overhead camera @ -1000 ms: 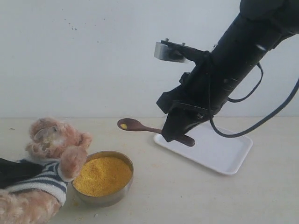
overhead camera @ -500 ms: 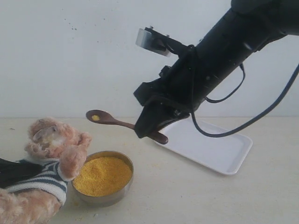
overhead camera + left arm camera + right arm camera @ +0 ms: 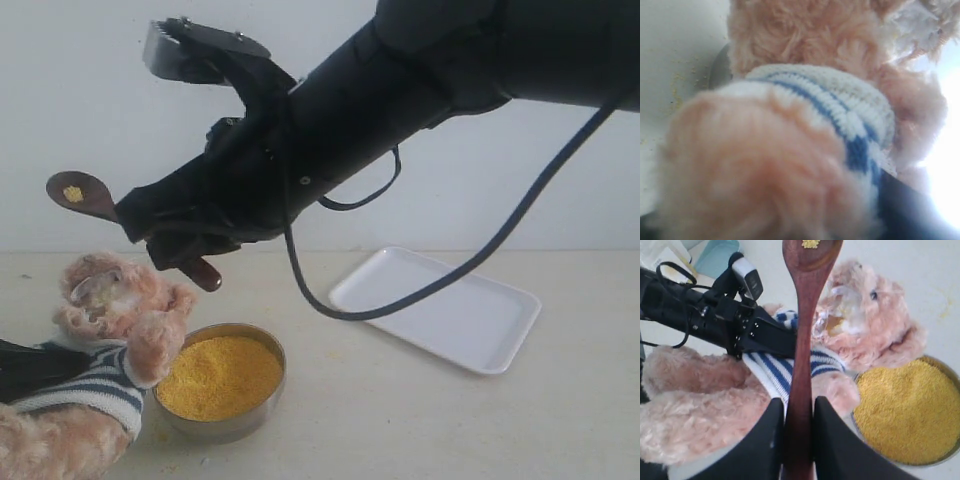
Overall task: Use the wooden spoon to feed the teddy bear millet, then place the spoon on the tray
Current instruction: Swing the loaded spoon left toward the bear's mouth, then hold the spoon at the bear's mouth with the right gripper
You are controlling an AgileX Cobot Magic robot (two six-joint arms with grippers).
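Note:
My right gripper (image 3: 178, 250) (image 3: 799, 407) is shut on the handle of the dark wooden spoon (image 3: 82, 196) (image 3: 803, 315). It holds the spoon tilted, bowl end up, a little above and to the left of the teddy bear's head (image 3: 105, 292). A small pinch of millet (image 3: 73, 194) (image 3: 810, 243) lies in the spoon's bowl. The teddy bear (image 3: 865, 325) (image 3: 805, 50) leans beside the metal bowl of yellow millet (image 3: 218, 377) (image 3: 910, 415). My left gripper (image 3: 30, 365) (image 3: 782, 340) clasps the bear's striped torso, with its jaws buried in the plush. The white tray (image 3: 450, 315) lies bare at the right.
The right arm (image 3: 400, 90) stretches across the middle, above the bowl and tray. A white wall (image 3: 100, 100) rises behind the table. Stray millet grains dot the tabletop (image 3: 677, 85) near the bear.
The right arm has swung left and upward with the spoon, from beside the tray to above the bear's head. Bear, bowl and left gripper stayed put.

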